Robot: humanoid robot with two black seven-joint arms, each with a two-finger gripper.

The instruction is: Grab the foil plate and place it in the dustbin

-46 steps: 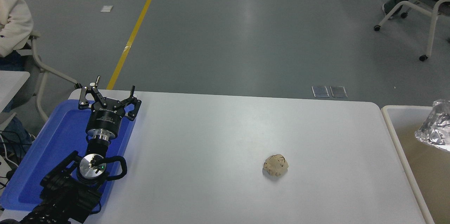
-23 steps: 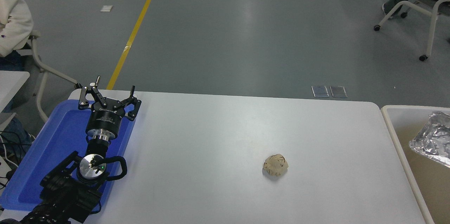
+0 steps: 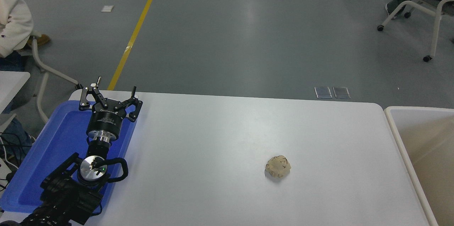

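Observation:
The dustbin (image 3: pixel 397 132), a large bin with a thick off-white rim and a beige-tan inside, stands at the table's right end, cut off by the picture's edge. The foil plate is out of view; no silver shows in the part of the bin that I can see. My left gripper (image 3: pixel 107 92) is parked over the blue tray at the lower left, its fingers spread open and empty. My right arm and gripper are out of view.
A flat blue plastic tray (image 3: pixel 46 155) lies at the table's left end under my left arm. A small crumpled beige paper ball (image 3: pixel 278 166) sits on the white table right of centre. A person in white sits at the far left (image 3: pixel 12 23); wheeled chairs stand beyond the table.
The foil plate, seen over the dustbin at the right edge, sank lower and has gone from view. The left arm has not moved.

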